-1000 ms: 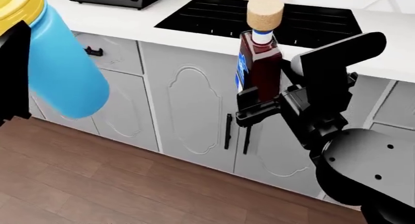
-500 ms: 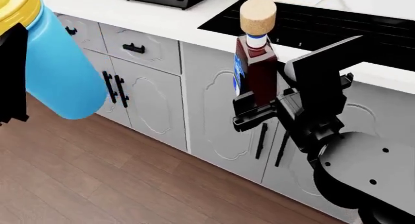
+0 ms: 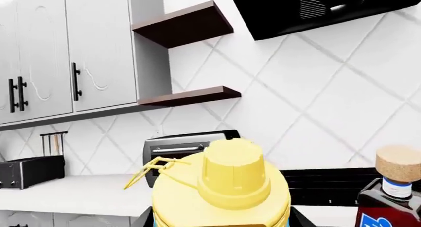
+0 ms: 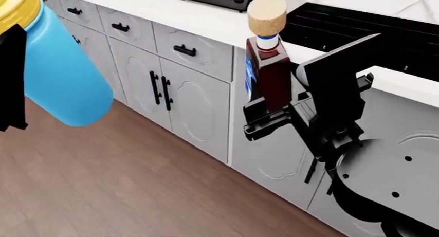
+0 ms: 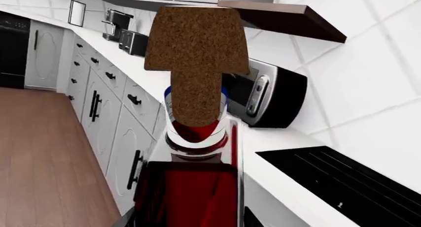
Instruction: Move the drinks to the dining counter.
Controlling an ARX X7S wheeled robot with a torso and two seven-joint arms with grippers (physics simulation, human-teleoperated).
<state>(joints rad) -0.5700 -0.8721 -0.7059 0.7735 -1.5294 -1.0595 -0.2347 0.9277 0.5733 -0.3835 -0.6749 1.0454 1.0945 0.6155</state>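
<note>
At head view's left edge, flask [image 4: 58, 67] cut off, left jaws unreadable; right jaws grip liquor bottle [image 4: 268, 72]

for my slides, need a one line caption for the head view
Both tools carry drinks past the kitchen cabinets: blue flask in the left, corked brown bottle in the right tool.

Wood-plank floor [image 4: 137, 190]; grey panelled cabinets [image 4: 192, 103], black handles; white tabletop [image 4: 205, 18]; diamond-tiled wall [image 3: 316, 99]; dark floating shelves [image 3: 187, 25].

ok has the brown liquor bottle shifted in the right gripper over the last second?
No. The square dark-brown cork-stoppered liquor bottle sits the same in the right gripper; only the grey cabinets slide rightward as the robot turns.
</note>
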